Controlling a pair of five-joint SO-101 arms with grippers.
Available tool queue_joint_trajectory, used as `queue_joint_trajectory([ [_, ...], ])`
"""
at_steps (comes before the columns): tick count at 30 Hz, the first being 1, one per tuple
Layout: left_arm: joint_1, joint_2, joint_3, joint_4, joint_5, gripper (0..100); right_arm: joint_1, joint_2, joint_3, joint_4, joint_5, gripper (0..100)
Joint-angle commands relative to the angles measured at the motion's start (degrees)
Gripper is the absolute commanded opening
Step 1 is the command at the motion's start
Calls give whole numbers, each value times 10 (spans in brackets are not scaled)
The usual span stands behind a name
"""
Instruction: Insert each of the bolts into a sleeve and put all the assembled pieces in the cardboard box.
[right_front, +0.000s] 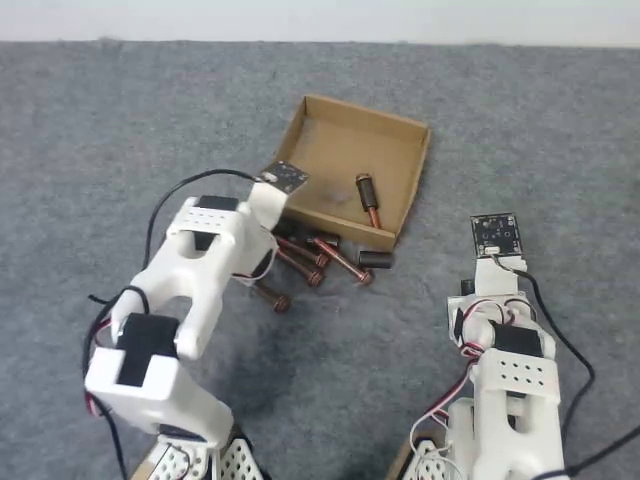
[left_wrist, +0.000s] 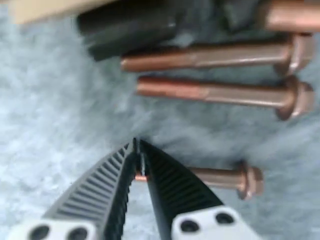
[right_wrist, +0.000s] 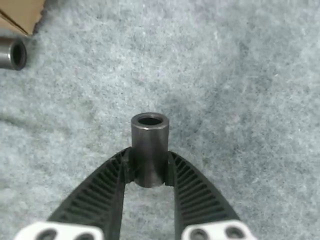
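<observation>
Two bolts (left_wrist: 210, 92) are laid just beyond the tips of the left pincer (left_wrist: 137, 150), which is closed and empty over the shank end of a third bolt (left_wrist: 220, 178). An upright sleeve (right_wrist: 149, 137) is clamped between the partly spread fingers of the right pincer (right_wrist: 149, 161); the cardboard box (right_wrist: 17, 10) is seen well beyond it.

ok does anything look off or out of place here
One thing: the left jaws are shut on nothing, over the shank end of a bolt. That is the end that would have to enter the sleeve held upright in the right jaws, but the bolt is not held for inserting. Nothing else stands out.
</observation>
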Motion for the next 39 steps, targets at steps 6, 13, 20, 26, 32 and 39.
queue_joint_trajectory([
  [6, -83, -9, 0, 29, -73, 12, -3, -14, -2, -9, 11, 9],
  [13, -100, -18, 28, 51, -113, 12, -3, -14, -2, -9, 11, 9],
  [20, -84, -118, 142, 21, -113, 12, -3, -14, -2, -9, 11, 9],
  [26, -84, -224, 175, 0, -109, 16, -3, -14, -2, -9, 11, 9],
  [32, -79, -305, 174, 55, -114, 61, -2, -14, -1, -8, 11, 8],
  [39, 27, -379, 225, 207, -290, 10, -2, -14, -1, -8, 11, 8],
])
